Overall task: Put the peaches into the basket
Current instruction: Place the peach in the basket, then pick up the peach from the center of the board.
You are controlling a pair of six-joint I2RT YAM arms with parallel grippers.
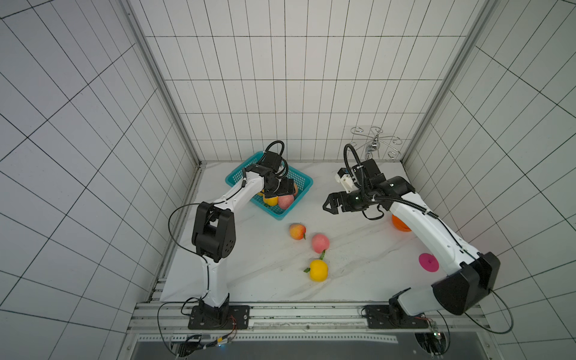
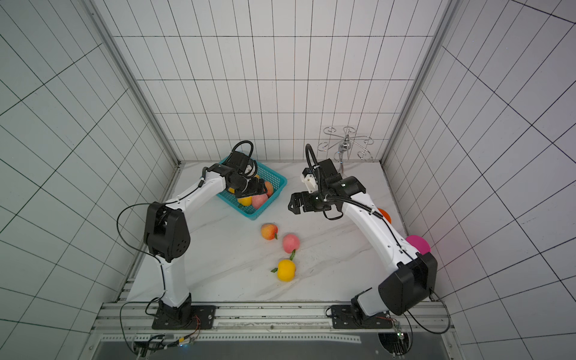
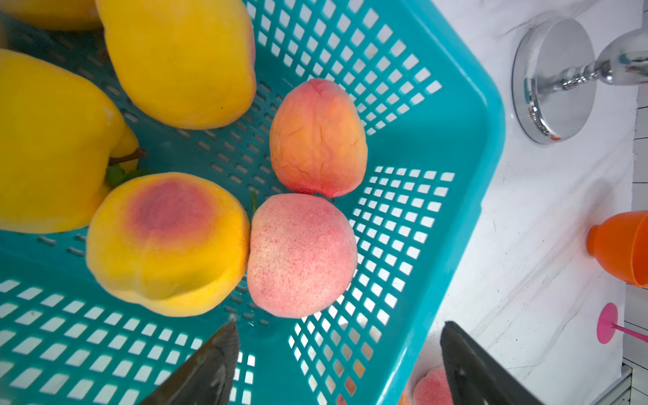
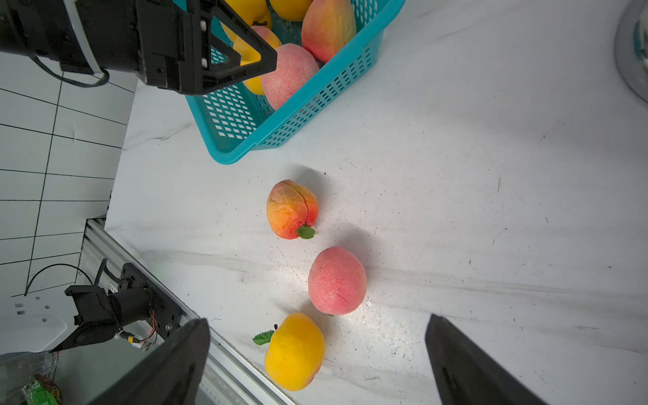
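Both top views: teal basket [image 1: 238, 173] sits at back left of the white marble table [image 1: 249, 280], several peaches inside. Left gripper [image 1: 285, 188] hangs over the basket's near-right part, close above a speckled pink peach [image 1: 285, 201]. Three more lie loose on the table in a short row, apart from the basket: blush-orange peach [image 1: 297, 231] nearest it, then pink peach [image 1: 320, 243], then yellow peach [image 1: 318, 270] nearest the arm bases. Right gripper [image 1: 327, 205] is in the air right of the basket, pointing toward it, jaws spread, empty. Orange bowl [image 1: 399, 223] is partly hidden under the right arm, pink bowl [image 1: 428, 262] is near the right edge, and chrome wire rack [image 1: 375, 143] is in the back right corner.

Left wrist: fingers [image 3: 210, 364] wide apart with nothing between, above a basket corner. Speckled pink peach touches a red-blushed yellow peach [image 3: 168, 242] and an orange-pink peach [image 3: 317, 136]; plain yellow ones lie further in.

Right wrist: fingers [image 4: 168, 364] wide apart and empty, with the three loose peaches on the table below. Left gripper shows over the basket, jaws spread.
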